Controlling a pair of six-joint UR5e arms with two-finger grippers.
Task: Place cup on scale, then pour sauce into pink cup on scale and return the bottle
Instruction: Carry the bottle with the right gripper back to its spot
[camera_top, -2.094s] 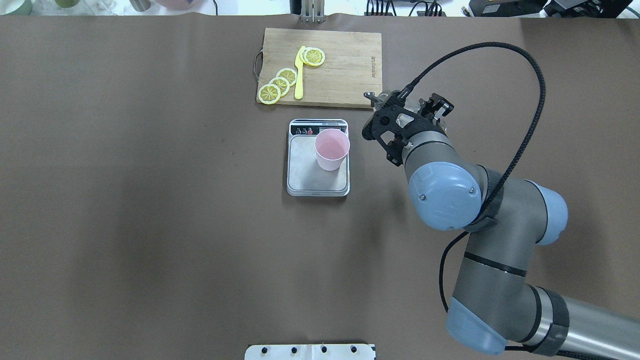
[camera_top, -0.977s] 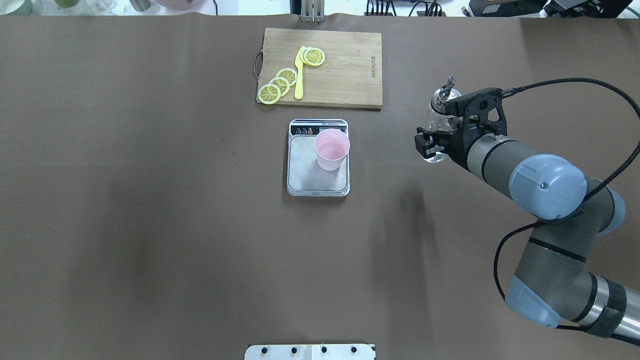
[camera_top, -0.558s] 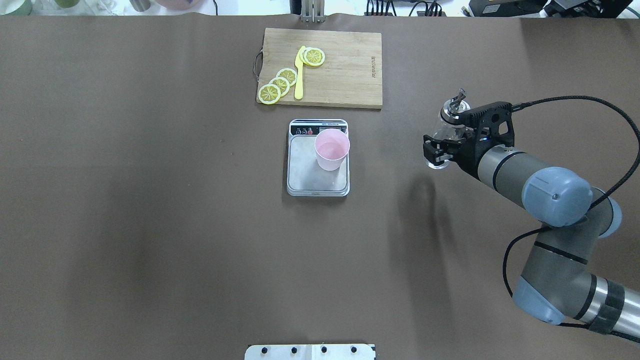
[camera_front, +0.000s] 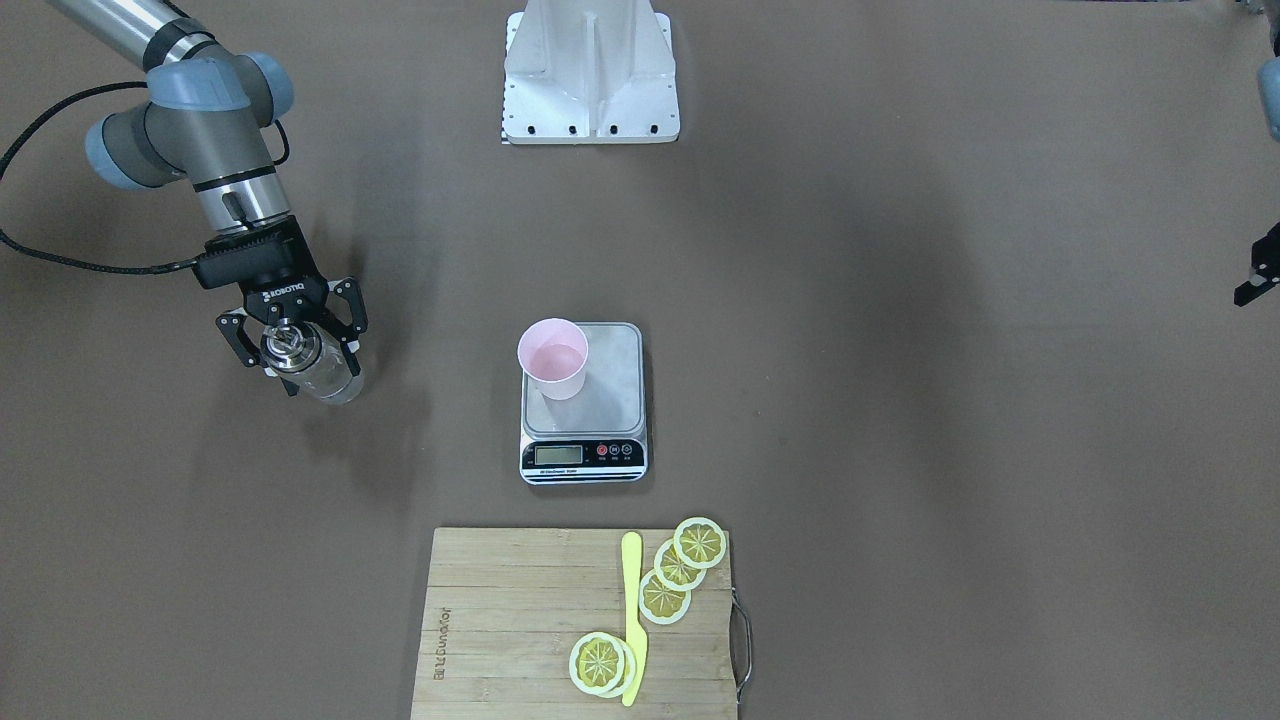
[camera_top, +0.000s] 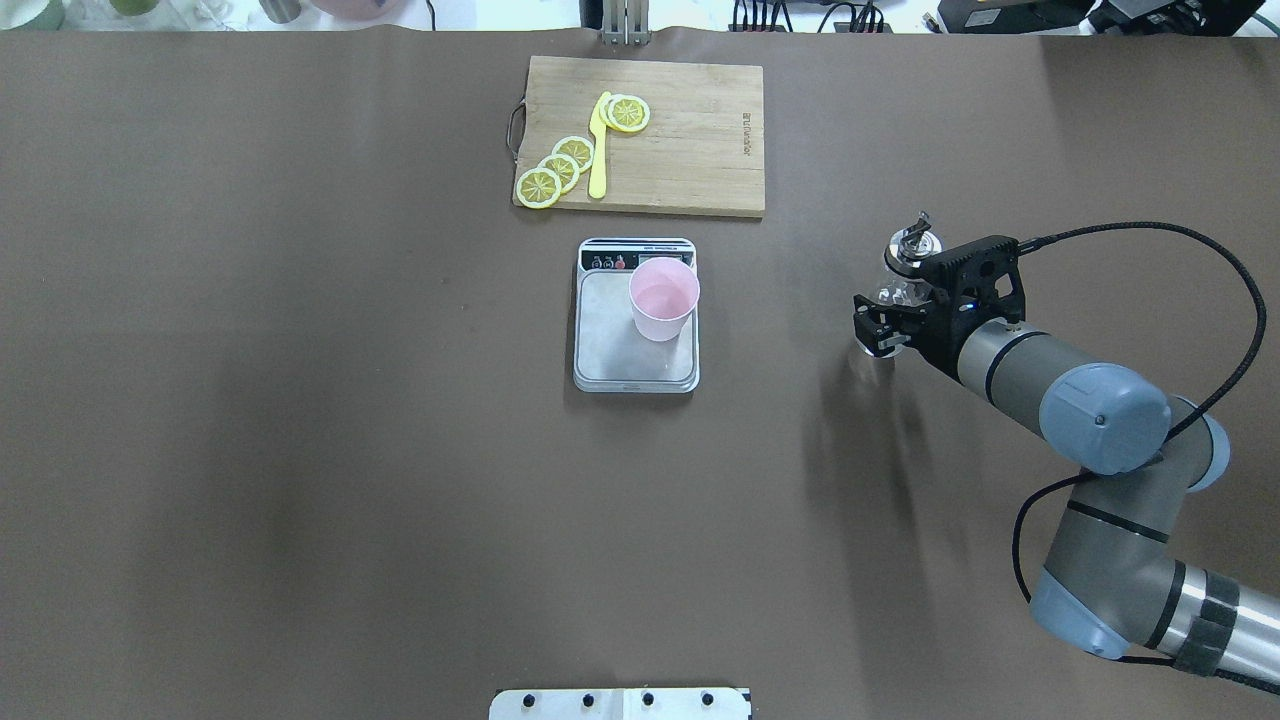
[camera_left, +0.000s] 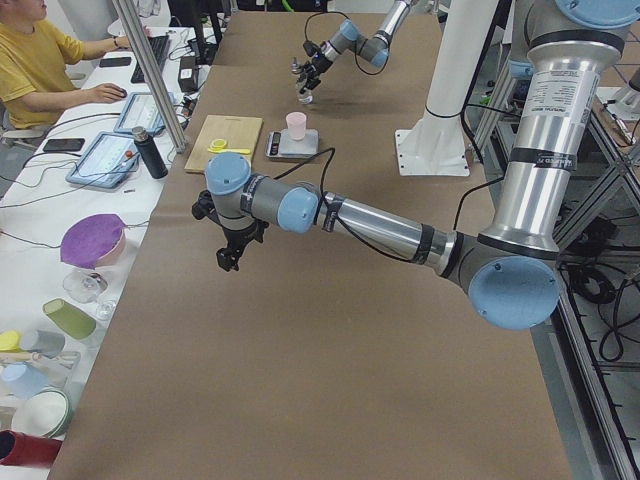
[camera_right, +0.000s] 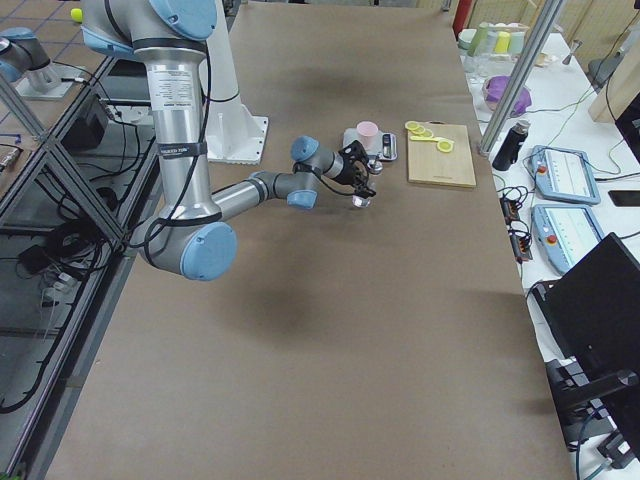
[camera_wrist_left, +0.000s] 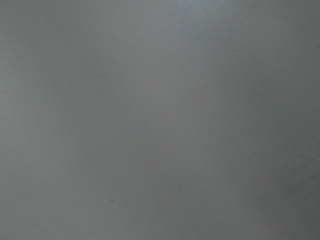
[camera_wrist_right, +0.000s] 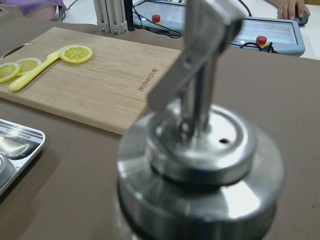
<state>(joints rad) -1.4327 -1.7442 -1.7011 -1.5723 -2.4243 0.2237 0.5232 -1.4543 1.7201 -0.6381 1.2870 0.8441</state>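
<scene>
Step in hand, judged from the layout: return of the bottle (camera_top: 893, 296) to the table, well apart from the scale (camera_top: 608, 345) at its 3 o'clock in the overhead view. The right gripper (camera_top: 884, 322) holds the bottle's glass body between its fingers, with the silver cap (camera_top: 914, 241) uppermost. The cup (camera_top: 664, 298) stands on the scale's plate, toward the 1 o'clock corner. To do the step well, keep the bottle upright and bring it straight down until the base seats flat. Only then spread the fingers, and draw the gripper back level so that the rounded glass is not tipped or dragged. No view confirms whether the base already touches the table, so contact should be treated as not yet made. The front-facing view shows the clear glass body below the cap and the scale's display strip, both poorly seen from overhead. The overhead view gives the bottle's bearing from the scale and the cutting board (camera_top: 680, 140) at the scale's 12 o'clock. The right wrist view shows the cap and its lever spout at close range. The left wrist view shows bare table surface only. The left gripper (camera_left: 228, 257) hangs over open table in the exterior left view; it is spread open.
</scene>
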